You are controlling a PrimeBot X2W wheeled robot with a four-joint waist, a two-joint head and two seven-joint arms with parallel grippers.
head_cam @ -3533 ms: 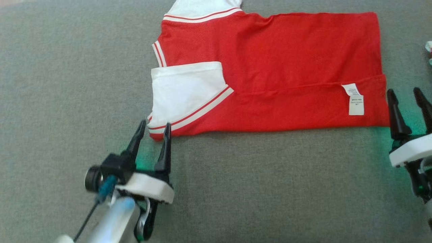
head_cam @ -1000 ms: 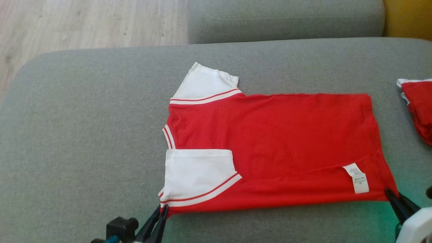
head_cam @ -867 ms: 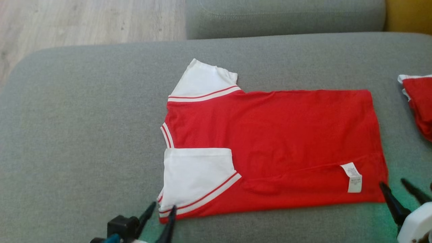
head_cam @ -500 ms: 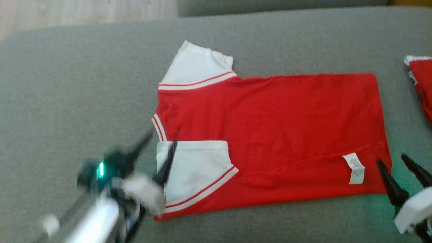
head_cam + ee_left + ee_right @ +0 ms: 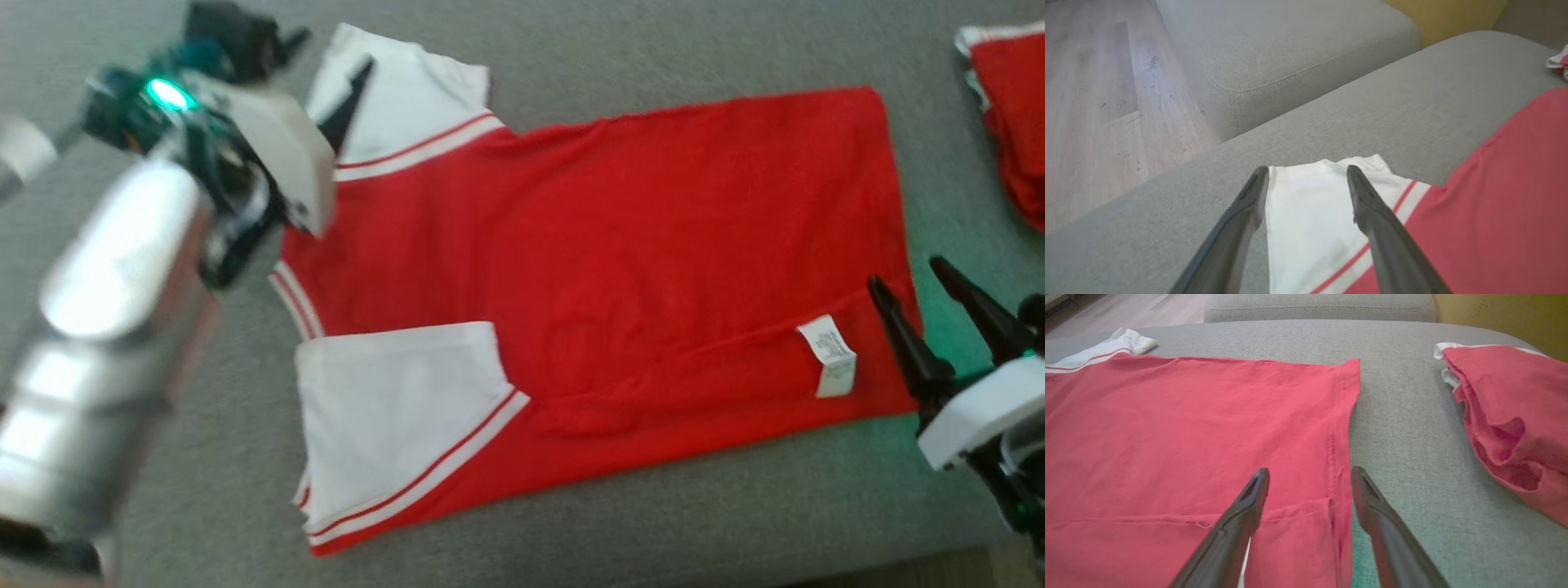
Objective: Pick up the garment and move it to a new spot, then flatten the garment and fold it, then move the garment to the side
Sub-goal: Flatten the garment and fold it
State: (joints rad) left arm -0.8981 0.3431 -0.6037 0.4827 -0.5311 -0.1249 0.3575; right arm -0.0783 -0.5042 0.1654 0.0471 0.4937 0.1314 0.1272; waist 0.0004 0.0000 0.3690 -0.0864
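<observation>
One red T-shirt [image 5: 620, 245] with two white sleeves [image 5: 392, 408] lies in the middle of the grey sofa cushion [image 5: 653, 41]. The left claw [image 5: 333, 49] is wide over the shirt's 11 o'clock sleeve. The right claw [image 5: 906, 273] is wide at its 4 o'clock corner. One more red cloth [image 5: 1008, 106] sits at 2 o'clock.

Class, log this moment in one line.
left claw: open at far white sleeve | right claw: open at hem | red T-shirt: flat, partly folded
</observation>
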